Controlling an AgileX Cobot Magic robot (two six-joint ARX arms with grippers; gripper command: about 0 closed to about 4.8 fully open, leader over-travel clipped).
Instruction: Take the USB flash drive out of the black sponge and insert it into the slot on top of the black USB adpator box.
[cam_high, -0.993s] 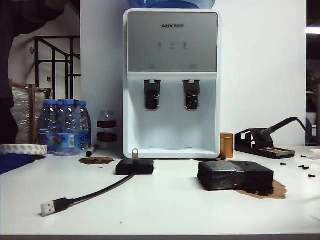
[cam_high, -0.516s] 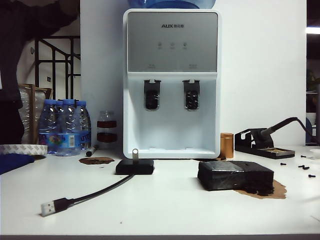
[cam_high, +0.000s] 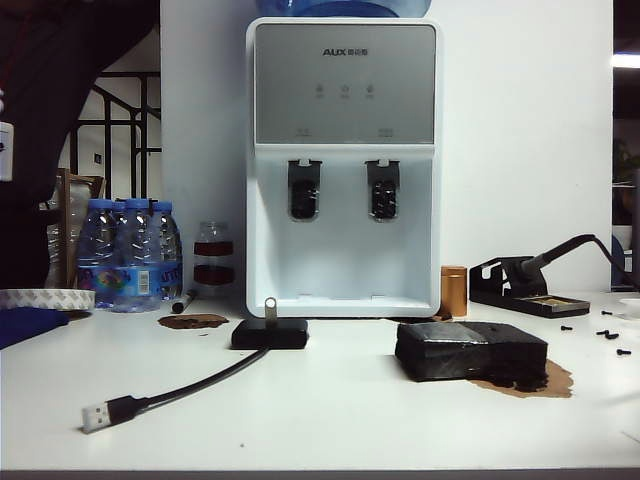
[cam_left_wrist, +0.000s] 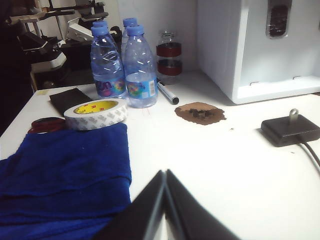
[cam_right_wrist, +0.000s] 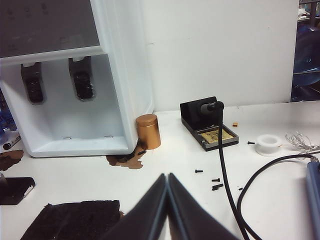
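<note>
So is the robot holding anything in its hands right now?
No. The left hand and right hand are both shut on nothing, back from the work. The USB flash drive already stands in the black USB adpator box.

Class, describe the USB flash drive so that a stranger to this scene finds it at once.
Start at the white water dispenser. On the table before its left half lies a flat black box with a cable. The drive is the tiny silver stick with a loop standing upright from that box's top.

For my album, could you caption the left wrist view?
Shut left gripper facing USB flash drive upright in black USB adaptor box.
</note>
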